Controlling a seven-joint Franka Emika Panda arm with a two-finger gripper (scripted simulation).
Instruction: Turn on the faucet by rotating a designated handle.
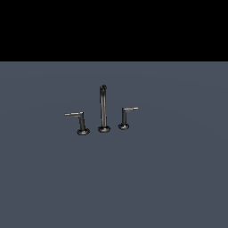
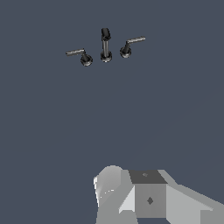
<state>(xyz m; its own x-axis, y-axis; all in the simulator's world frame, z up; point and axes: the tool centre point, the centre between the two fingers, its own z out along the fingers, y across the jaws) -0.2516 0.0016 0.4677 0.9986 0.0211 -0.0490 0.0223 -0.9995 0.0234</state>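
The faucet [image 1: 103,109] is a small dark grey three-piece set standing upright, its tall thin spout in the middle. The handle [image 1: 79,122], at the exterior view's left, carries a pale lever pointing left, level

The faucet [image 1: 103,109] spout stands upright between the handle [image 1: 79,121], lever pointing left, and its twin handle [image 1: 126,116].

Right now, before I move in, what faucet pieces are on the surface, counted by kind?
Spout: 1, the tall spout
Lever handles: 2, the handle with its lever pointing to the exterior view's left, and the twin handle pointing right
Total: 3
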